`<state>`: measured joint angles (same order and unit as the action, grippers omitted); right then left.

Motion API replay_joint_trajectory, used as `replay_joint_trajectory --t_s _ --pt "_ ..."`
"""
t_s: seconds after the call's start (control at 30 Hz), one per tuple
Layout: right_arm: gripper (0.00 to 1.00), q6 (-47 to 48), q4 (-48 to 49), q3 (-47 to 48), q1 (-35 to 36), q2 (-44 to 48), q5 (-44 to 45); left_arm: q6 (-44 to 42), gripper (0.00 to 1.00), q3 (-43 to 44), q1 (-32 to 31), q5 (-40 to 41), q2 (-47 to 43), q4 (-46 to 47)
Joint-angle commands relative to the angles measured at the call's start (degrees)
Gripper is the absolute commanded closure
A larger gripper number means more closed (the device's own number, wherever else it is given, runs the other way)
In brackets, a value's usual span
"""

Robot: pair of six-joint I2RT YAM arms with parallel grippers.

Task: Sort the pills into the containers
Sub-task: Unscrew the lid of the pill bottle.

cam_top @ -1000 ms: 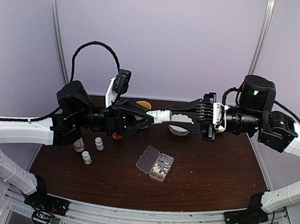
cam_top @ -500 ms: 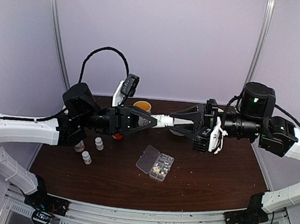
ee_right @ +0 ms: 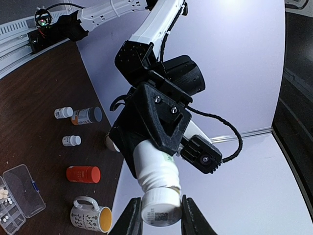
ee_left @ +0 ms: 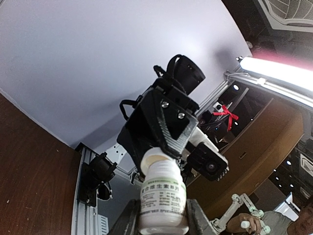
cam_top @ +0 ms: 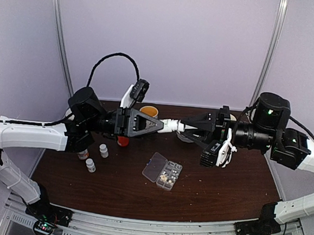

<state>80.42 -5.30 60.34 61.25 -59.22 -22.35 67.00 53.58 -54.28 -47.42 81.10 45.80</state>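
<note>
Both left hand [cam_top: 160, 126] and right hand [cam_top: 181, 126] tight around white bottle [cam_top: 170, 125], organizer box [cam_top: 162, 171] well apart below.

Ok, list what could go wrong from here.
1. The white bottle hangs sideways in mid-air between the left fingers and right fingers. If its cap comes off now, the contents could spill onto the table, missing the organizer box.
2. Twisting may slip the bottle, dropping it onto the open box.
</note>
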Motion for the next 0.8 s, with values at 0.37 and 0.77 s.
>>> replay_joint_trajectory --t_s 0.37,0.77 --pt "1.0 -19.7 -4.4 -1.4 -1.4 4.7 0.9 -1.0 1.0 -1.2 3.7 -2.0 -6.0 7.1" --pt "1.0 -62.6 1.6 -13.8 -1.4 10.4 18.9 -6.8 1.0 -3.8 7.1 -2.7 -9.1 6.8"
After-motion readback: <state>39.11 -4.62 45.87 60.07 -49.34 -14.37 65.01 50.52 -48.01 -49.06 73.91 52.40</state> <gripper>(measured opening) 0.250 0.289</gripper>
